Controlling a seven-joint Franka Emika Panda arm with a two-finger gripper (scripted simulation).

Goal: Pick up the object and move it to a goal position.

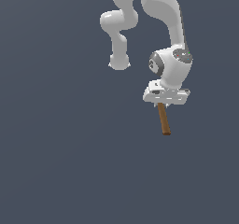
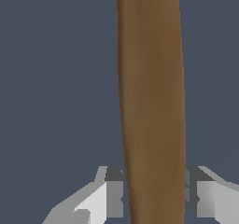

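The white, jointed robot arm [image 1: 161, 13] reaches down from the top of the exterior view, and its pale two-fingered gripper [image 1: 162, 104] has its fingers pressed against a small hammer with a straight brown wooden handle [image 1: 164, 119]. In that view the handle hangs below the gripper body, slanting slightly toward the exterior view's right at its free end, with plain dark blue-grey background [image 1: 56, 148] all around it and nothing touching its lower tip. The hammer's head does not show (it is hidden behind the gripper body). In the wrist view the brown handle [image 2: 151, 101] fills the middle of the picture, and the two grey-and-white fingers [image 2: 108, 195] sit tight against either side of it, closed only as far as the handle's width allows. The hammer is thus held in the air, clear of any surface that can be made out.
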